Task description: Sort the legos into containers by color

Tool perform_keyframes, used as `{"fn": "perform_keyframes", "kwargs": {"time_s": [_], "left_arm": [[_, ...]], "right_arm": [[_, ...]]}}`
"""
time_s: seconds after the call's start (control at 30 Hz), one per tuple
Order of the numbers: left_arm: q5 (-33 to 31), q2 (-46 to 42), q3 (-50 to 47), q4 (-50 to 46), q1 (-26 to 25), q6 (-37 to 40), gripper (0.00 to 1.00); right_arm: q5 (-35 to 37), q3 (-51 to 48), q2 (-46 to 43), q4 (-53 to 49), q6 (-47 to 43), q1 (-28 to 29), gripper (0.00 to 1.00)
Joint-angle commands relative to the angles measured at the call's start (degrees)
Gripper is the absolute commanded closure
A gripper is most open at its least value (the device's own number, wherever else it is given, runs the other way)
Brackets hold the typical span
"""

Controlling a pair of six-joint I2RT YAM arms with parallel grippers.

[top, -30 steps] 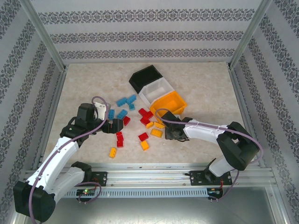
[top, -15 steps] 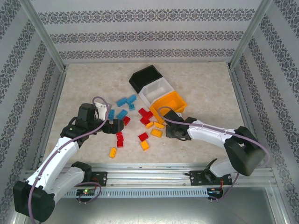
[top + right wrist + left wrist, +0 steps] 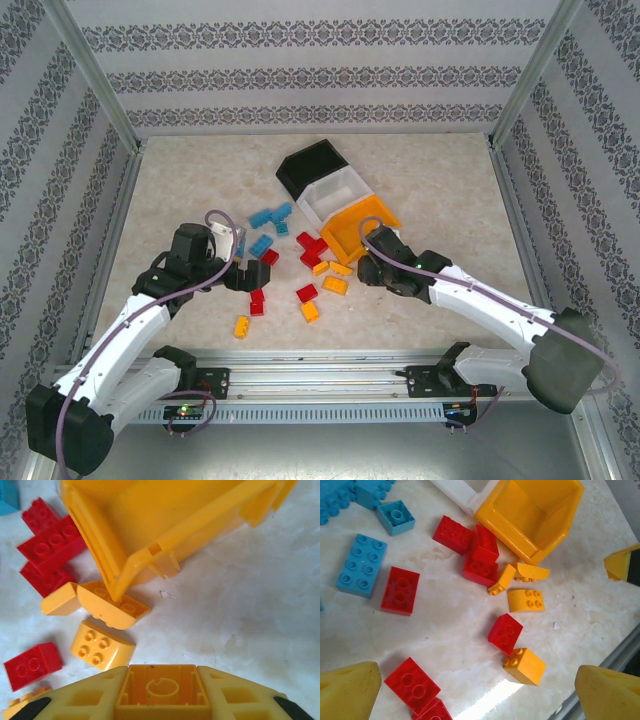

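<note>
Three joined bins point(image 3: 322, 186), yellow bin point(image 3: 530, 510) empty; right end effector point(image 3: 160, 701) pinches a yellow brick point(image 3: 161, 680), left end effector point(image 3: 479, 695) spread.

Overhead light is bright, even and diffuse in the top view, and the bins point(image 3: 335, 195) cast only short, soft shadows on the marble tabletop point(image 3: 180, 180). In the left wrist view a white glare patch sits at 6 o'clock. The left gripper's fingers point(image 3: 345, 692), at 7 and 5 o'clock, are out of focus. In the right wrist view the orange-yellow bin point(image 3: 175, 515) leaves a faint grey shadow near 3 o'clock, and the orange-yellow brick point(image 3: 162, 692) at 6 o'clock looks slightly soft.
</note>
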Motion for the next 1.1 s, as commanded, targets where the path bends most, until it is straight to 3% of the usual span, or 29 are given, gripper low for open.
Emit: {"fn": "perform_keyframes", "kwargs": {"time_s": [0.0, 0.5, 1.07], "left_arm": [[2.01, -0.53, -0.5, 1.81, -1.41, 1.08, 0.0], [2.3, 0.14, -0.47, 1.37, -2.34, 1.67, 0.0], [2.09, 0.06, -0.49, 1.27, -2.93, 1.93, 0.0]], "right_arm": [[-0.74, 2.31, -1.25, -2.18, 0.26, -0.51, 0.64], [-3.55, 10.68, 6.17, -1.81, -4.79, -3.58, 0.64], [-8.66, 25.93, 27.22, -0.96, -11.6, -10.92, 0.65]]}}
